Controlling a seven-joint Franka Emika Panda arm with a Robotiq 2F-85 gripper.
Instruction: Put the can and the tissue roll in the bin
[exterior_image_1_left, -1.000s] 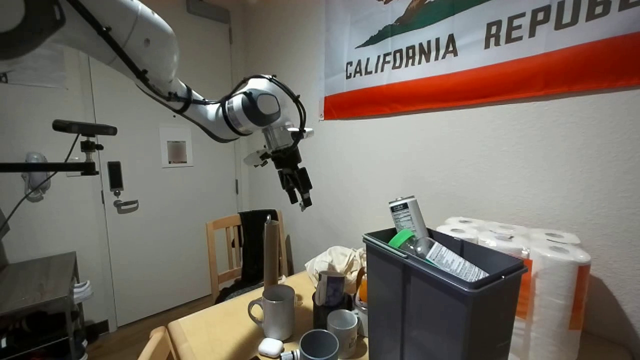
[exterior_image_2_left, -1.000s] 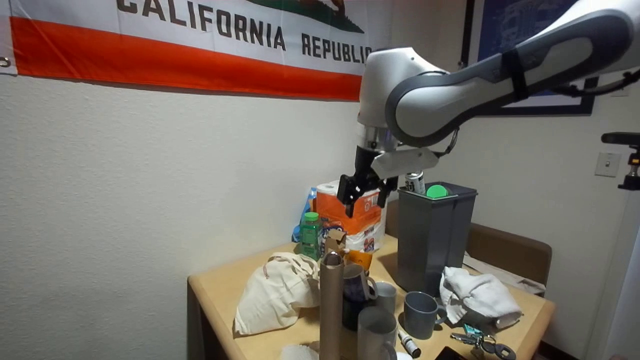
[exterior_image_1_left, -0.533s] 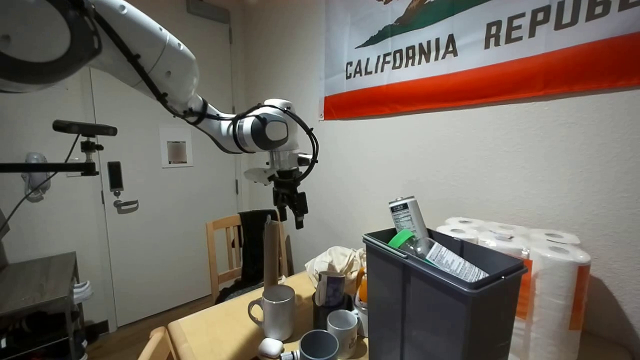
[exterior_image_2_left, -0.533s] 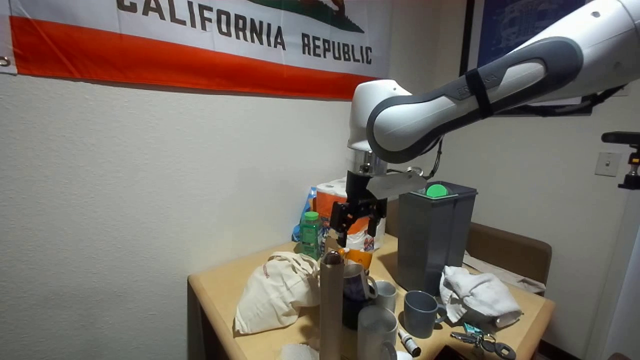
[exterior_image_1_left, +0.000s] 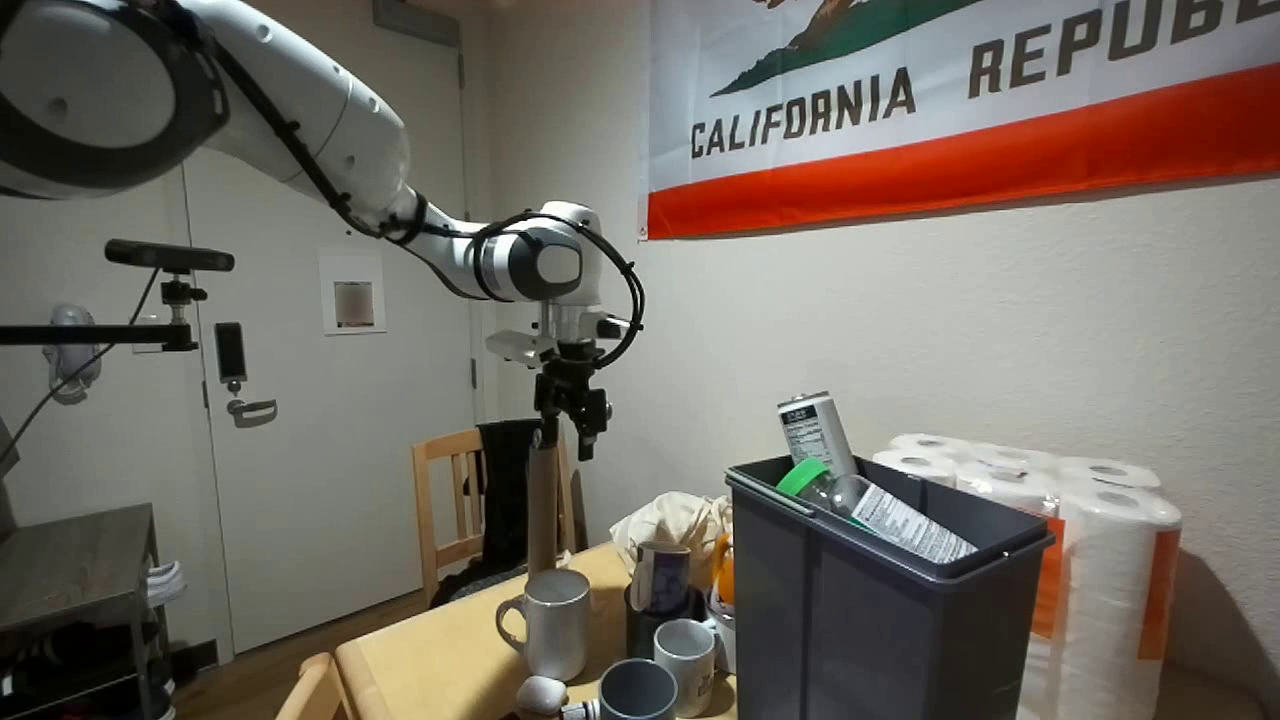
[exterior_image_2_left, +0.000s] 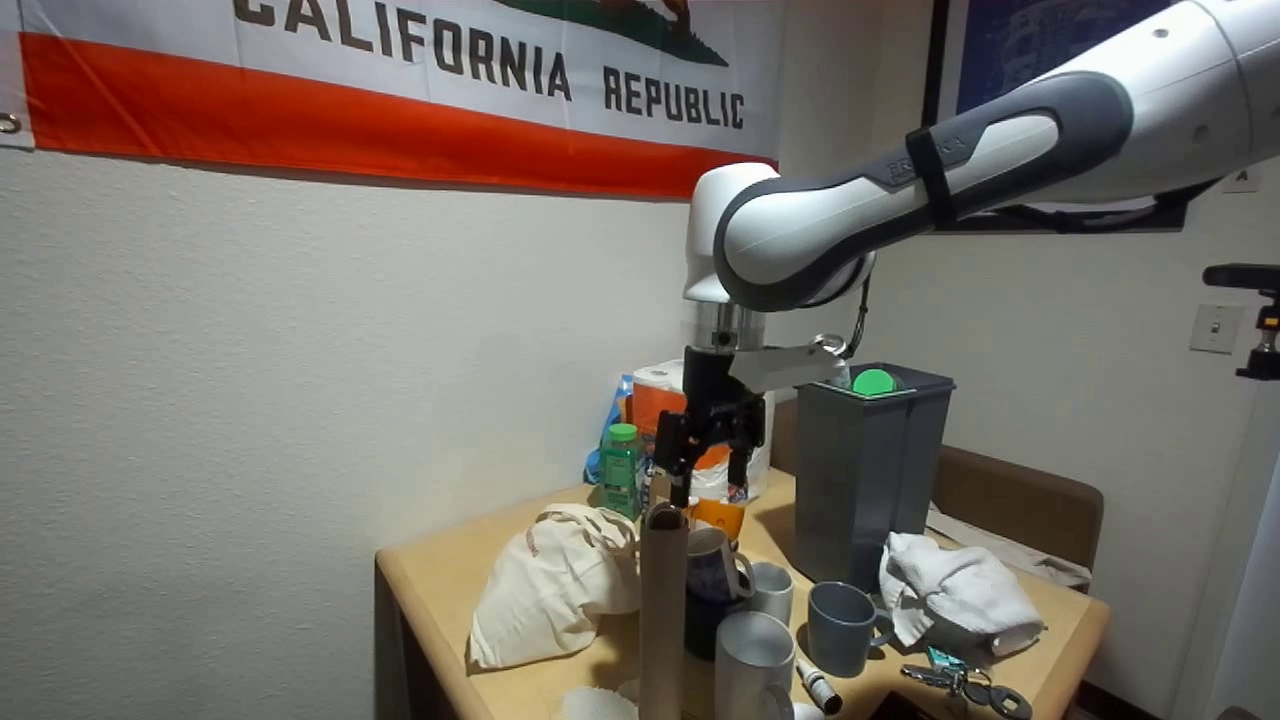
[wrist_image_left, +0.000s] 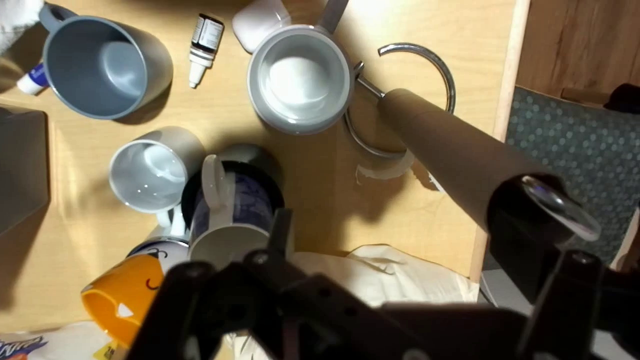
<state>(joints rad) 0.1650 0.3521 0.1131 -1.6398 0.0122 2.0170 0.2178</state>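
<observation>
In an exterior view, the bin, lower right, holds the tilted can and a green lid; the bare tissue roll, left of centre, perhaps touches the gripper, jaws wide.

Smooth plastic bin, matt cardboard tube

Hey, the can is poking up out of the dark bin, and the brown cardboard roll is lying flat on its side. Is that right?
Not quite: the brown cardboard roll is not lying on its side. It stands upright, as both exterior views show. The can does poke up out of the dark bin.
</observation>
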